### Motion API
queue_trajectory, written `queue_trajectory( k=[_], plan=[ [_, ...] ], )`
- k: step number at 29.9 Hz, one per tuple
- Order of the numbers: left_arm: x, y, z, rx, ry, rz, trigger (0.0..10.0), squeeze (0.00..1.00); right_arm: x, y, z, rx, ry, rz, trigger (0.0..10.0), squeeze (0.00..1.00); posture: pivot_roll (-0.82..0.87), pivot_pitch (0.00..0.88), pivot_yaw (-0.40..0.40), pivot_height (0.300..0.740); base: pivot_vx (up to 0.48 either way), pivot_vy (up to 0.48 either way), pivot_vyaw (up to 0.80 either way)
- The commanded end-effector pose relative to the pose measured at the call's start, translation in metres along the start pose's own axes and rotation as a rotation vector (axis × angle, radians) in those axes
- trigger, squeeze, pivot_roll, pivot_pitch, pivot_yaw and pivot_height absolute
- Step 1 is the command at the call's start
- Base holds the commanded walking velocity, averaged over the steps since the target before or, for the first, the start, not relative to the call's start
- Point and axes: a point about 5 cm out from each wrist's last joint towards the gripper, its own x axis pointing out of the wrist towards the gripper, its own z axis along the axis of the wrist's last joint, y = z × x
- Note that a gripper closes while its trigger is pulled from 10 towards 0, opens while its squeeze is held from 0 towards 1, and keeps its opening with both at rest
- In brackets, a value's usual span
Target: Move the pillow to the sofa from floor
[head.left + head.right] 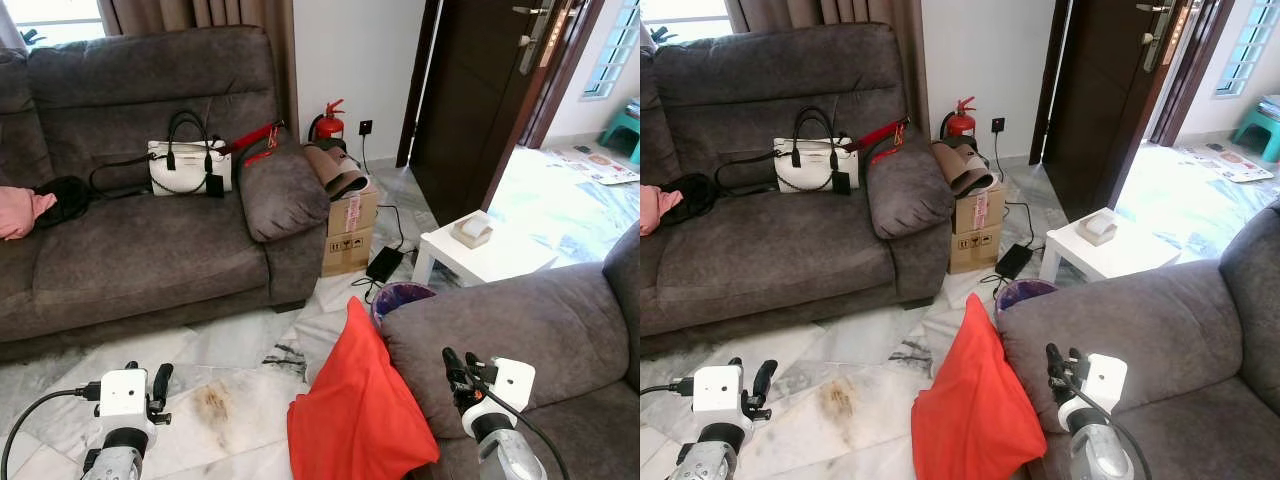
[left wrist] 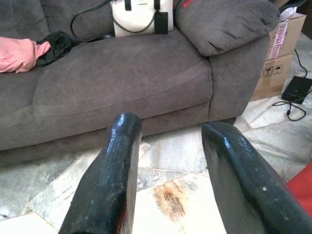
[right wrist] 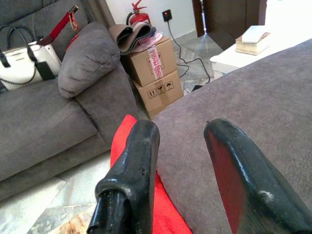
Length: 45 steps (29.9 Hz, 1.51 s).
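The big grey sofa (image 1: 150, 240) stretches across the room well ahead of both sets of jaws, its seat bare in the middle with a white handbag (image 1: 188, 165) against the backrest and a pink cloth (image 1: 22, 212) at the far end. A second grey sofa (image 1: 540, 340) lies directly under and beyond the right gripper (image 3: 183, 146). Between the two, the red pillow (image 1: 355, 410) stands on the marble floor (image 1: 215, 395), leaning against that nearer sofa's arm — just beside the right jaws and somewhat farther from the left gripper (image 2: 170, 141). Both sets of jaws are spread and pinch nothing. To do the pickup well, I would judge that the robot should turn toward the pillow, bring both grippers down to either side of its upper half and squeeze through the soft filling, not nip one corner, since a loose cushion will likely sag and swing. Once lifted, the nearest sofa seat is the easy landing — clear of the cardboard boxes (image 1: 350, 235) and cables (image 1: 385, 262) ahead.
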Motion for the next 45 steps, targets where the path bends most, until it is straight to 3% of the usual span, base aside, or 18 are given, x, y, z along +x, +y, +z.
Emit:
queue_trajectory(
  k=[1,14,16,20,24,36,45],
  plan=[
    [0.0,-0.002,0.001,0.003,0.001,-0.003,10.0,0.0,0.0,0.001,-0.002,0.002,0.016,0.003,10.0,0.0,0.15,0.035,0.008,0.697,0.0,0.0,0.0],
    [-0.003,-0.009,-0.001,-0.001,0.013,-0.029,10.0,0.0,0.001,0.002,0.002,0.01,-0.014,0.015,10.0,0.0,0.12,0.056,0.012,0.697,0.0,0.0,0.0],
    [-0.002,-0.008,-0.001,-0.007,0.014,-0.019,10.0,0.0,-0.001,0.002,-0.005,-0.003,0.032,0.013,10.0,0.0,0.12,0.052,0.013,0.697,0.0,0.0,0.0],
    [-0.001,-0.009,-0.001,-0.01,0.014,-0.023,10.0,0.0,-0.001,0.002,-0.005,-0.008,0.028,0.011,10.0,0.0,0.11,0.047,0.018,0.672,0.0,0.0,0.0],
    [-0.001,-0.012,-0.001,-0.004,0.016,-0.038,10.0,0.0,-0.001,0.002,-0.001,0.012,-0.011,0.011,10.0,0.0,0.11,0.036,0.021,0.672,0.0,0.0,0.0],
    [0.0,-0.014,-0.001,-0.003,0.022,-0.052,10.0,0.0,0.0,0.003,-0.005,-0.007,0.04,0.009,10.0,0.0,0.11,0.044,0.018,0.662,0.0,0.0,0.0],
    [-0.001,-0.015,-0.002,-0.01,0.027,-0.048,10.0,0.0,-0.001,0.004,-0.004,0.004,0.02,0.013,10.0,0.0,0.11,0.056,0.013,0.652,0.0,0.0,0.0]
  ],
)
